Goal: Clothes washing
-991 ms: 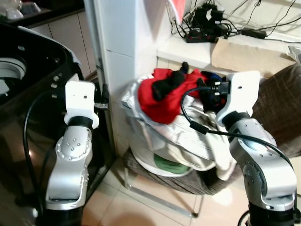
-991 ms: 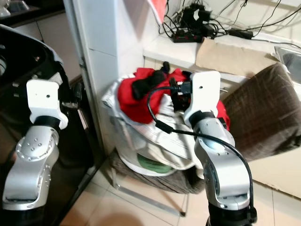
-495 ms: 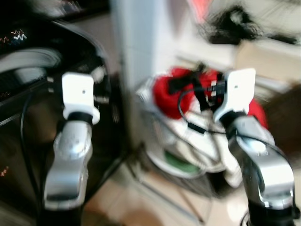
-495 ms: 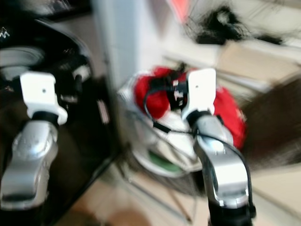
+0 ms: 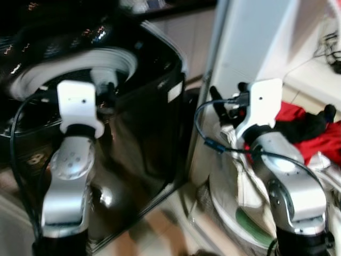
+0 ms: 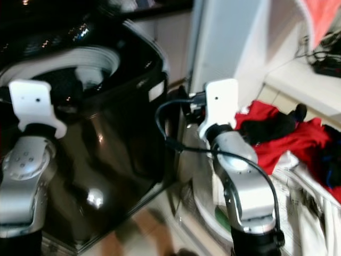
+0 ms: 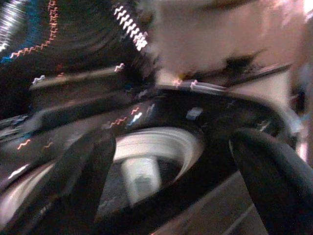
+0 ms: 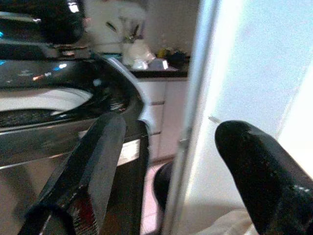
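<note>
Both grippers, left (image 7: pixel 166 186) and right (image 8: pixel 171 181), fingers spread and empty near the black washing machine (image 5: pixel 144 106), red garment (image 6: pixel 282 138) heaped on the laundry basket (image 5: pixel 224 197) rim alongside: blurred approach, risking bumping the machine.

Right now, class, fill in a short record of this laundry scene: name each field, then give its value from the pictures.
Washer: black top-loading washing machine, lid open, white drum rim visible
Laundry: red garment and a black item piled on pale cloth, to the robot's right of the washer
Between them: white pillar
Left gripper: open, empty, pointing at the drum
Right gripper: open, empty, in front of the pillar
Image quality: blurred
</note>
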Robot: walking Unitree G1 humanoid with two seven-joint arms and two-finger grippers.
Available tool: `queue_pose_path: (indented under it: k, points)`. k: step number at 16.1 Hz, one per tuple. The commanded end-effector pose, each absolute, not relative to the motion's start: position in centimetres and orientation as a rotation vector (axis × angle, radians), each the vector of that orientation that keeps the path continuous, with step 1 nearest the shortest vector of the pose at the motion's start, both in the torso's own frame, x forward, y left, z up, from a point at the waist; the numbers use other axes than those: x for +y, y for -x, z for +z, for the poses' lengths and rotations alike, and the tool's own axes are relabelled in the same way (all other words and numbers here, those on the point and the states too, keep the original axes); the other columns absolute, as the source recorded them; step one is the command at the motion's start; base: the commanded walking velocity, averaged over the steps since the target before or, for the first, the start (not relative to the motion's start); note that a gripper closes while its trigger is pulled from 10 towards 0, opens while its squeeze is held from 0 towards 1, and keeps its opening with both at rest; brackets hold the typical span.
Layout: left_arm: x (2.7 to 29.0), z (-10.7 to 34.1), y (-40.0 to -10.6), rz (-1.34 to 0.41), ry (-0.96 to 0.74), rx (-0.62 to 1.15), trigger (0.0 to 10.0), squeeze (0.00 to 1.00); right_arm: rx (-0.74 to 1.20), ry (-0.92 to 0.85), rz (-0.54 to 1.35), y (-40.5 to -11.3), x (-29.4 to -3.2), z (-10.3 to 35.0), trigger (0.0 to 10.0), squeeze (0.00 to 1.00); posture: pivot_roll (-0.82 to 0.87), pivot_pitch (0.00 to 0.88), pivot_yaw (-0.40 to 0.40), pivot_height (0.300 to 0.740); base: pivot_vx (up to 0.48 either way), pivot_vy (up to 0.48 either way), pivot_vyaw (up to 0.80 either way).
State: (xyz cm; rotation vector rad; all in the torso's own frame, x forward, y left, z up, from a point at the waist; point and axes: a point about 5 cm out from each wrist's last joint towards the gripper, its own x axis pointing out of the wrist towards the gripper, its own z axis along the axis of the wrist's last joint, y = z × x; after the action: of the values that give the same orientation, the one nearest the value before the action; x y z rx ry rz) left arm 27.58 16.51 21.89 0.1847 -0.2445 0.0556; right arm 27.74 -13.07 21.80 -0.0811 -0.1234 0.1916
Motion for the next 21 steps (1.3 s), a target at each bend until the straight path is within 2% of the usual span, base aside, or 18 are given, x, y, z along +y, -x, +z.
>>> queue_pose_path:
  k: [1, 5, 11, 17, 19, 21]
  points:
    - [16.4, 21.9, -27.5, 0.035, -0.182, -0.242, 10.0, 0.00, -0.158, 0.080, 0.165, -27.7, -13.4, 22.5, 10.0, 0.00, -0.04, 0.000, 0.000, 0.740, 0.446, 0.000, 0.00]
    - [16.2, 21.6, -27.4, 0.030, -0.153, -0.235, 10.0, 0.00, -0.166, 0.041, 0.135, -27.2, -13.8, 22.8, 10.0, 0.00, -0.05, 0.000, 0.001, 0.740, 0.372, 0.000, -0.60]
    - [15.4, 21.5, -27.7, -0.018, -0.146, -0.225, 10.0, 0.00, -0.171, 0.030, 0.116, -26.6, -13.8, 23.0, 10.0, 0.00, -0.06, 0.000, 0.020, 0.740, 0.000, 0.000, -0.13]
    - [15.2, 21.4, -27.9, -0.033, -0.151, -0.227, 10.0, 0.00, -0.158, 0.001, 0.107, -26.2, -13.7, 23.1, 10.0, 0.00, -0.07, 0.001, 0.019, 0.740, 0.000, 0.339, -0.80]
    - [15.2, 21.3, -27.9, -0.031, -0.150, -0.217, 10.0, 0.00, -0.157, -0.002, 0.104, -26.2, -13.7, 23.1, 10.0, 0.00, -0.07, 0.001, 0.020, 0.740, 0.000, 0.000, -0.80]
    - [15.0, 21.6, -27.8, -0.024, -0.228, -0.248, 10.0, 0.00, -0.160, -0.004, 0.093, -26.0, -13.8, 23.3, 10.0, 0.00, -0.08, 0.003, 0.018, 0.740, 0.000, -0.480, -0.36]
